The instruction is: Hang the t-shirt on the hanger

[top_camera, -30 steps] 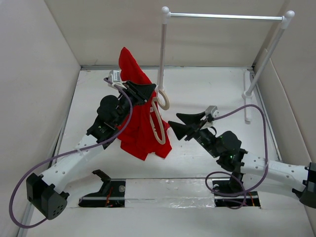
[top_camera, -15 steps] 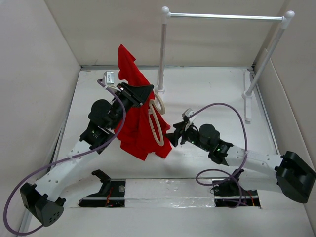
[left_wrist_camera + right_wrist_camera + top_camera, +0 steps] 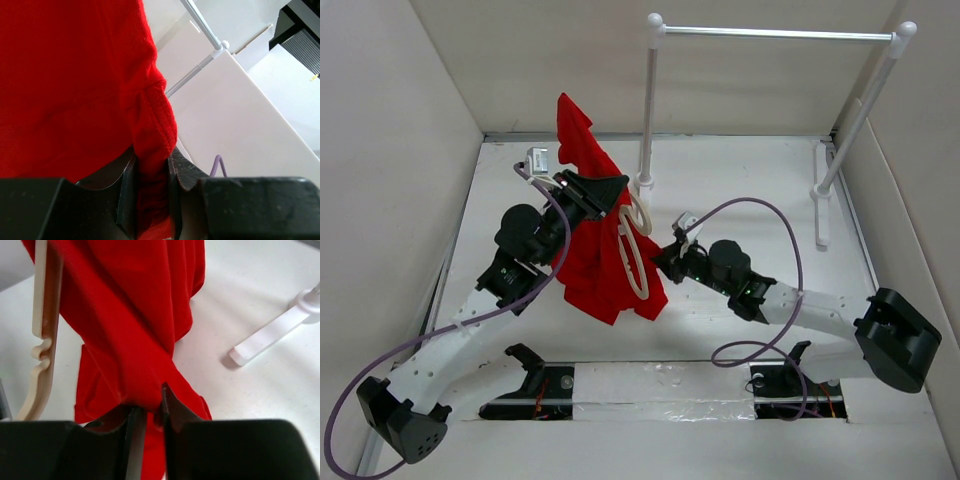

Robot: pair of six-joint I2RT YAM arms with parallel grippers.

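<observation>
The red t-shirt [image 3: 595, 270] hangs bunched from my left gripper [image 3: 610, 192], which holds it raised over the table's left half. In the left wrist view my left gripper [image 3: 150, 195] is shut on a thick fold of the red cloth [image 3: 75, 75]. The cream hanger [image 3: 632, 262] hangs against the shirt's right side, its hook up near the left gripper. My right gripper [image 3: 663, 262] is at the shirt's right edge. In the right wrist view it [image 3: 152, 410] is shut on a pinch of red cloth [image 3: 130, 315], with the hanger [image 3: 41, 340] to the left.
The tall white rack stands at the back, with its left post [image 3: 648, 100], metal rail [image 3: 775, 33] and right foot [image 3: 820, 215]. Its foot also shows in the right wrist view [image 3: 270, 337]. White walls enclose the table on left, back and right.
My right arm has swung left to the shirt's right edge and its jaws have gone from open to shut on the cloth. My left arm shifted slightly left with the shirt.
</observation>
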